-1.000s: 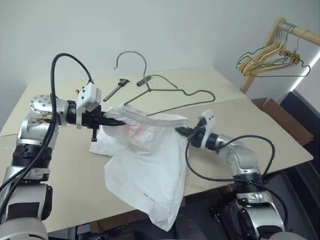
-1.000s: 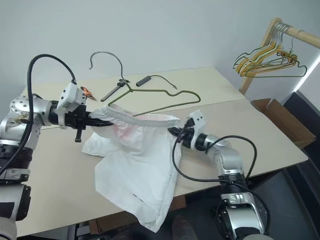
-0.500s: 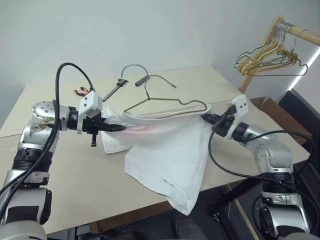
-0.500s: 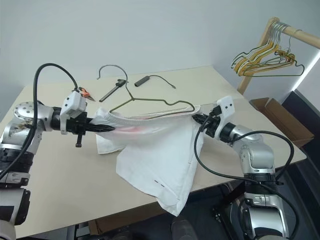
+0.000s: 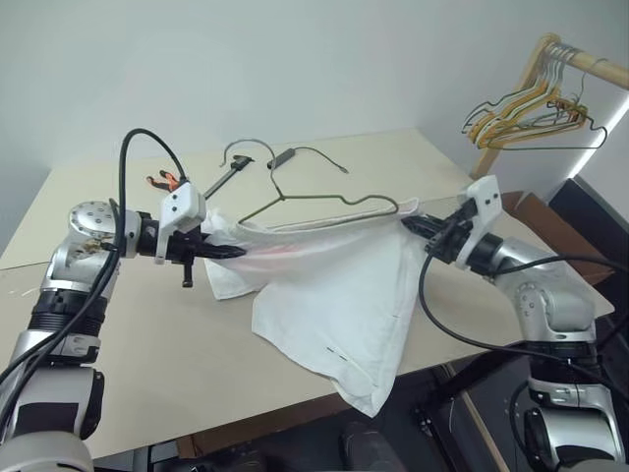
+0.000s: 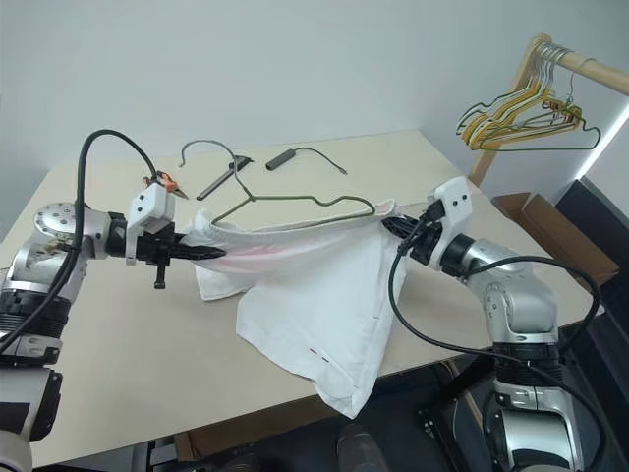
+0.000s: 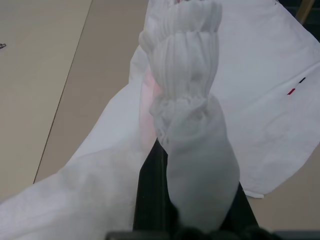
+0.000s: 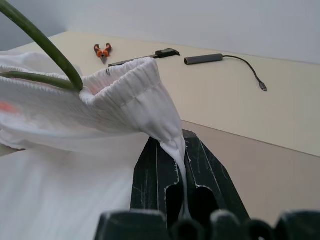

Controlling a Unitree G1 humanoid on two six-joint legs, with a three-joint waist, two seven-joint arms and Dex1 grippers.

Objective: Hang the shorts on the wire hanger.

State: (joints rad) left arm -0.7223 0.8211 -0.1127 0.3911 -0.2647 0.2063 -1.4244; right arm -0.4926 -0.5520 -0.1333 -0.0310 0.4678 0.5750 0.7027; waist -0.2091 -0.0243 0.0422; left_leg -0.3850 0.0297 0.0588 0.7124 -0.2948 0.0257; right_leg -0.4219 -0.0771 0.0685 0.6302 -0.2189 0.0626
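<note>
Left eye view: the shorts point(image 5: 334, 295) hang stretched by the waistband between both arms, above the tabletop point(image 5: 128, 364). The left gripper point(image 5: 234, 251) is clamped on one end of the gathered waistband; the right gripper point(image 5: 411, 223) is pinched tight on the other end. The hanger point(image 5: 324, 202) lies along the taut waistband, its far shoulder tucked inside the waistband opening beside the right gripper, its hook point(image 5: 244, 147) curving away over the tabletop behind the shorts.

One white leg drapes past the near tabletop edge and hangs free; the other rests bunched on the tabletop just below the left gripper. The fabric is thin and white, with a pink tinge near the waistband.

Behind the shorts lie a black cable point(image 6: 305, 153), a dark tool point(image 6: 221, 179) and orange-handled pliers point(image 8: 102, 50). A rack of hangers point(image 5: 531, 103) stands well beyond the right gripper.
</note>
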